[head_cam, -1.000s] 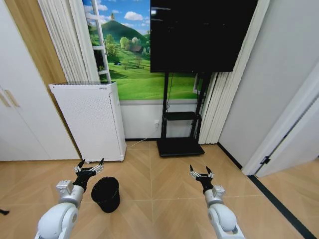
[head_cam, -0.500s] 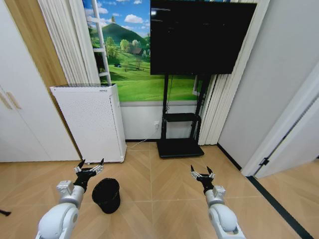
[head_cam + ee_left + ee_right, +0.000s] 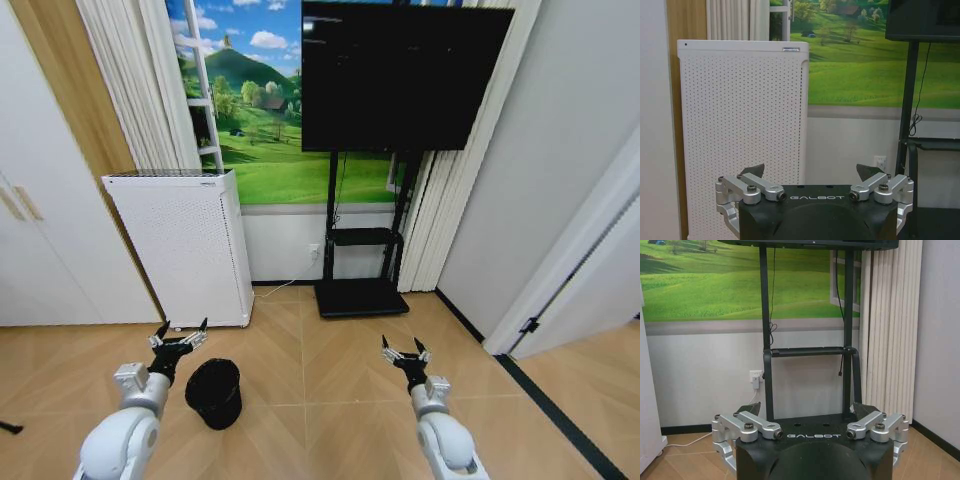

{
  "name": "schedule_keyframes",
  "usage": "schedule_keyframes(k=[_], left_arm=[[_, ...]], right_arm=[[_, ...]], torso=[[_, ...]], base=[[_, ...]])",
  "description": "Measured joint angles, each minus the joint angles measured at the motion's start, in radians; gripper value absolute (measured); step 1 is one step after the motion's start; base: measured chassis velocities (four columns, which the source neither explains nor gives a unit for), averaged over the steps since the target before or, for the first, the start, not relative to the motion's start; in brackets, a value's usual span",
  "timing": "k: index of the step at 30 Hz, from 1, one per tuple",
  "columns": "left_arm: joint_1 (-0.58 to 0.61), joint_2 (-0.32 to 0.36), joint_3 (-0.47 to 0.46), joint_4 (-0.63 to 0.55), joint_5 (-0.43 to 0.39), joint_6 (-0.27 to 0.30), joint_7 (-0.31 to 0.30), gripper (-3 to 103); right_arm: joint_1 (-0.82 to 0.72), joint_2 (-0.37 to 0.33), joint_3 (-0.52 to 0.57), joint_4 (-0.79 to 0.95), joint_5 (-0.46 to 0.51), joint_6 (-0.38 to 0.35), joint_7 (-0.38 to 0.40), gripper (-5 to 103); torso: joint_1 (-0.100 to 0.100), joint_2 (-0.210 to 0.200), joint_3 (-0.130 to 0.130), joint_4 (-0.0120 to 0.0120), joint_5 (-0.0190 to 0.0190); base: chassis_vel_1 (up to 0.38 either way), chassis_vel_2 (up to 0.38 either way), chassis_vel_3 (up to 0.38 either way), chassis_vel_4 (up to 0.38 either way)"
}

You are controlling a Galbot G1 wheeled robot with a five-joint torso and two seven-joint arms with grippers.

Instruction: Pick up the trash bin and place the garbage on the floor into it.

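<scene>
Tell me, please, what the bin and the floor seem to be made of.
The bin looks like black plastic with a glossy bag lining, judging by the sheen at its rim. The floor appears to be light wood or a wood-look laminate: herringbone planks with a soft, satin shine.

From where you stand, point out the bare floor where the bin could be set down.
Bare floor lies between the left gripper and right gripper, both open, right of the trash bin. More lies right of the right gripper, up to the dark strip. It is crowded by the white appliance and TV stand base.
</scene>
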Motion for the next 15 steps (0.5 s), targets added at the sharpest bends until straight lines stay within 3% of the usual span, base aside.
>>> schedule_keyframes(k=[7,15], left_arm=[[0.0,0.002,0.0,0.0,-0.004,0.002,0.0,100],[0.0,0.003,-0.002,0.0,-0.005,0.003,0.001,100]], right_arm=[[0.0,-0.001,0.0,0.001,-0.001,0.0,0.001,100],[-0.005,0.001,0.001,0.001,-0.003,0.004,0.002,100]], torso=[[-0.001,-0.003,-0.001,0.0,0.0],[-0.003,-0.004,-0.003,0.0001,0.0001]], base=[[0.072,-0.064,-0.074,0.073],[0.197,-0.2,-0.204,0.203]])
